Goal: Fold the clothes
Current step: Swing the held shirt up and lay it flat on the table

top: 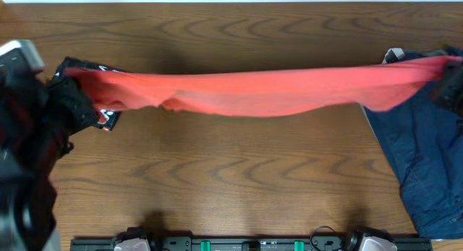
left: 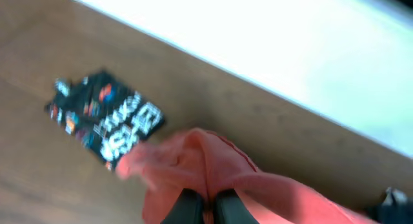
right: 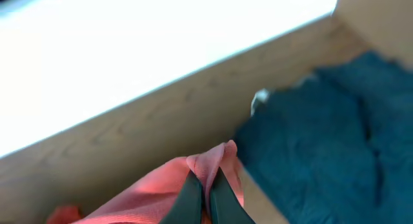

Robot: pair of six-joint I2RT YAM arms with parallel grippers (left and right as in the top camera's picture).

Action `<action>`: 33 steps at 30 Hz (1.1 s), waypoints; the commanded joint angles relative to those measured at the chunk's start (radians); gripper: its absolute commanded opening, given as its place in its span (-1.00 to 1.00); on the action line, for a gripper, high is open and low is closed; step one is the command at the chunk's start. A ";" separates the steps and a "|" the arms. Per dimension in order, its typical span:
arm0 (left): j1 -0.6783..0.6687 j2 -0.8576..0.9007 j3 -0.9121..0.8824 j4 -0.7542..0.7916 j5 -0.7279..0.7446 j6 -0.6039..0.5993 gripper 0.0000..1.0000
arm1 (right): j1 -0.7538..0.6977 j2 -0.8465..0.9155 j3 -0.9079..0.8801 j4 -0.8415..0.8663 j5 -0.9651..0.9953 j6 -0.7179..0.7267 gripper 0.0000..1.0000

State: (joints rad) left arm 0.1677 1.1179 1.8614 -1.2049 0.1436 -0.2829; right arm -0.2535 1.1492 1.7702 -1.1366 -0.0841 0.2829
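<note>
Left gripper [left: 208,201] and right gripper [right: 206,186] each clamp an end of the coral-red T-shirt [top: 253,92], stretched from 9 to 3 o'clock. The white lettering on the black T-shirt [left: 106,121] is too blurred to read. The navy T-shirt [top: 427,164] lies at 4 o'clock.

Soft matt coral-red cloth shirt [top: 268,92]; rougher dark navy fabric garment [top: 427,164] at right; smooth grained wooden worktop [top: 217,179], faintly glossy.

black shirt [left: 103,121] letters too blurry to read, blue shirt [top: 427,164] cut off at the side, red shirt [top: 253,92] ends hidden
</note>
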 commanded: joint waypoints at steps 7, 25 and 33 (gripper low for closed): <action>0.001 0.070 0.008 0.045 0.067 0.017 -0.88 | -0.014 0.076 0.047 -0.022 0.063 -0.050 -0.98; -0.112 0.626 0.009 0.567 0.114 0.121 -0.88 | 0.071 0.628 0.048 0.367 -0.087 0.032 -0.98; -0.071 0.620 0.242 0.933 0.078 -0.103 -0.88 | 0.054 0.614 0.323 0.586 -0.031 0.192 -0.98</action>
State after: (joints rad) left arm 0.0635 1.7851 1.9678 -0.3332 0.2481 -0.2813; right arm -0.1860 1.8118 1.9537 -0.5594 -0.1696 0.4004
